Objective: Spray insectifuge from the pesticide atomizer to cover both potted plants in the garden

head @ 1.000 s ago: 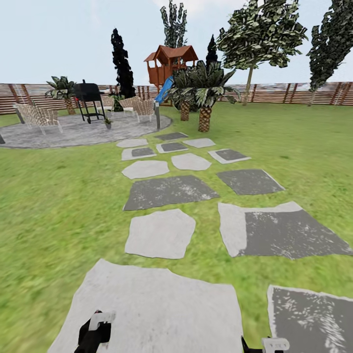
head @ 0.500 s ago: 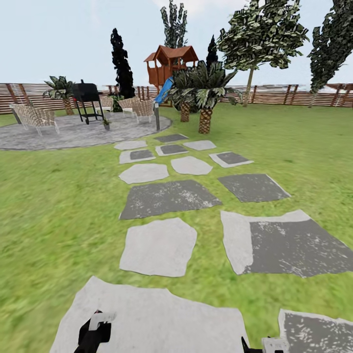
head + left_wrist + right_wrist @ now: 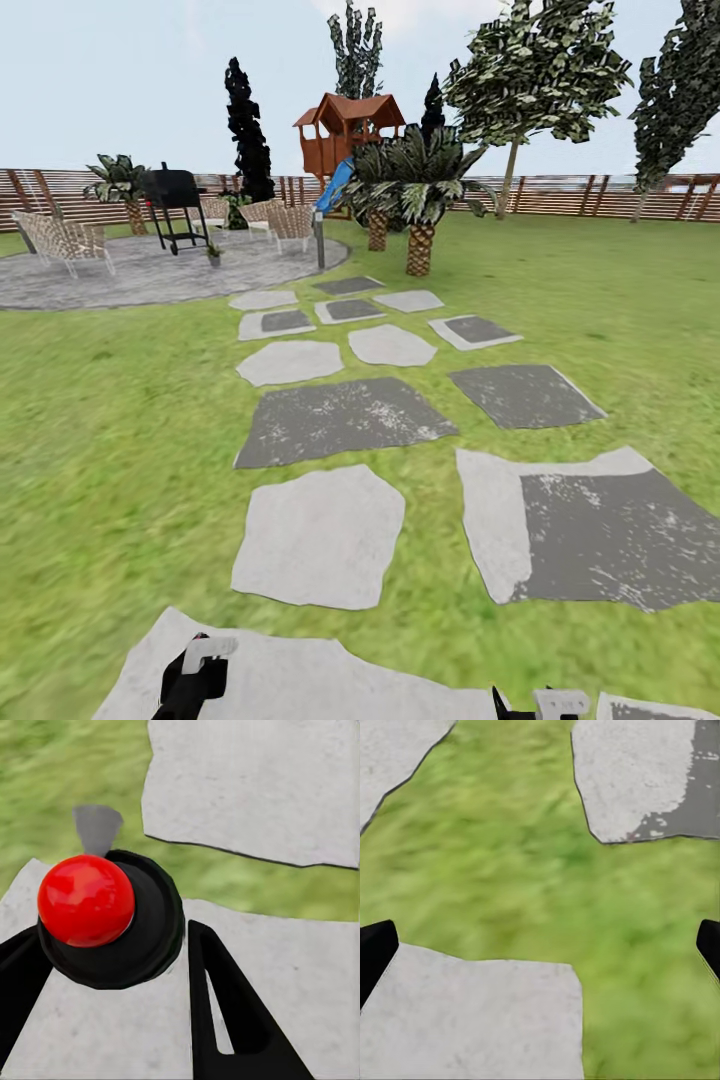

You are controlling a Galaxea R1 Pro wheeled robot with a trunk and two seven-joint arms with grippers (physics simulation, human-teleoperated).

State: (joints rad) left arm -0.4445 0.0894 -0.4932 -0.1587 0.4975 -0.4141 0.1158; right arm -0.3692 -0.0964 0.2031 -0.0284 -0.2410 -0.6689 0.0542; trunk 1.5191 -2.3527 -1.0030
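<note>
Ground: green lawn of the garden (image 3: pixel 110 430), crossed by pale and dark grey irregular stepping stones (image 3: pixel 320 535) running from the near edge toward the far patio.
Left gripper (image 3: pixel 112 1020): black fingers spread apart, the atomizer held between them; over a pale stone, with its black round knob topped by a red ball (image 3: pixel 86 900) close in front of the wrist camera.
Right gripper (image 3: pixel 540 952): only the two black fingertips show at opposite sides of the wrist view, wide apart, above grass between stones.
Open room: broad grass on both sides of the stone path, nothing standing on it nearby.
Far left: round grey paved patio (image 3: pixel 150 275) with woven chairs (image 3: pixel 65 240) and a black wheeled grill (image 3: pixel 177 205).
Potted plant (image 3: pixel 213 254): a small green plant in a little pot on the patio, just beside the grill; too small to tell its leaves' direction.
Patio edge: thin grey bollard lamp (image 3: pixel 320 240).
Beyond: scaly-trunked palms (image 3: pixel 418 200), wooden playhouse with blue slide (image 3: pixel 345 135), brown slatted fence (image 3: pixel 560 195) closing the far side.
</note>
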